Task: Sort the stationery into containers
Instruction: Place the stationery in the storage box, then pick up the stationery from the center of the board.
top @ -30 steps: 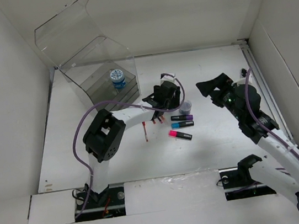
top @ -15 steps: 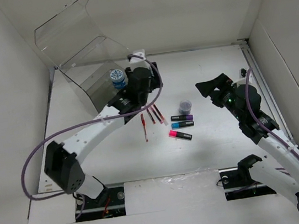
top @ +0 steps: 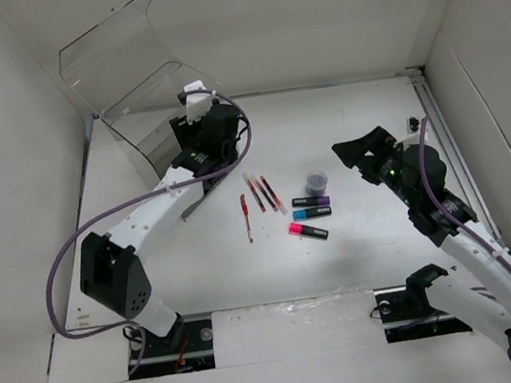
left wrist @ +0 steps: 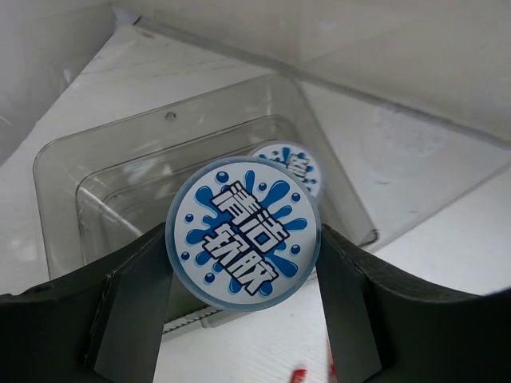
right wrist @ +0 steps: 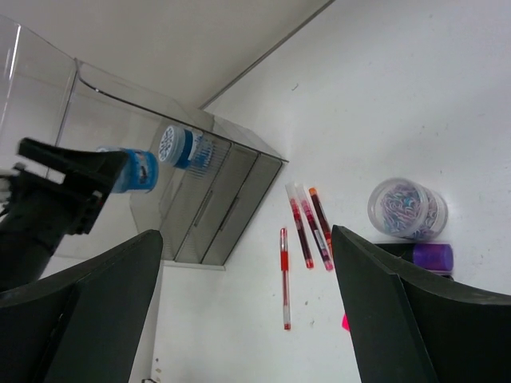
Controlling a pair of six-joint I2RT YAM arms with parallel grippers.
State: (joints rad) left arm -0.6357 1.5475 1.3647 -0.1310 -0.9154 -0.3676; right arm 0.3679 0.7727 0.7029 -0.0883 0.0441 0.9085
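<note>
My left gripper (left wrist: 243, 239) is shut on a round tub (left wrist: 243, 231) with a blue-white lid. It holds the tub over the open clear box (left wrist: 120, 167). A second tub (left wrist: 291, 163) stands inside the box. In the top view the left gripper (top: 194, 131) is at the box (top: 134, 137) and hides both tubs. A third tub (top: 316, 183) stands on the table by the purple (top: 311, 202), blue (top: 312, 212) and pink (top: 308, 231) capped markers. Red pens (top: 247, 216) (top: 262, 193) lie left of them. My right gripper (top: 364, 150) is open and empty, above the table right of the markers.
The box's curved lid (top: 115, 40) stands open at the back left. White walls close in the table on the left, back and right. The right wrist view shows the held tub (right wrist: 136, 170), the box drawers (right wrist: 231, 211), the pens (right wrist: 284, 279) and the table tub (right wrist: 407, 209).
My left arm has swung from the pens and markers back and left to the clear box, carrying the tub. The right arm has not moved.
</note>
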